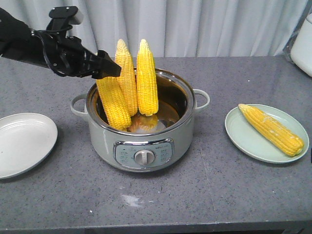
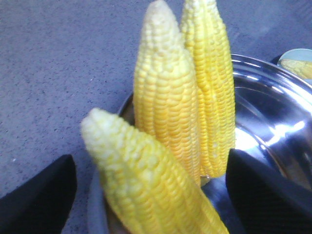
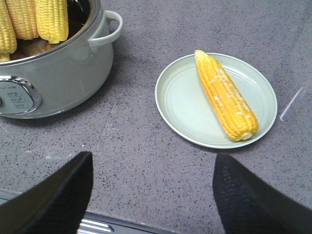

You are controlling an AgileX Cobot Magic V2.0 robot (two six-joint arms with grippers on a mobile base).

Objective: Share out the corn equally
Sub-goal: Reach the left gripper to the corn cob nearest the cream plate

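With left gripper [image 2: 153, 195] spread wide and cob [image 1: 113, 102] between fingers [image 2: 41, 200], close squarely, then lift clear of pot [image 1: 185, 141] rim.

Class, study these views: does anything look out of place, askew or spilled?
Three yellow corn cobs stand on end in the pale green metal pot, poking above its rim, the left one tilted. A whitish smear marks the grey countertop before the pot. Nothing looks damaged.

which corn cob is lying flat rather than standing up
The yellow corn cob on the pale green round plate: it lies on its side, while the three other cobs stand leaning in the grey-green electric pot.
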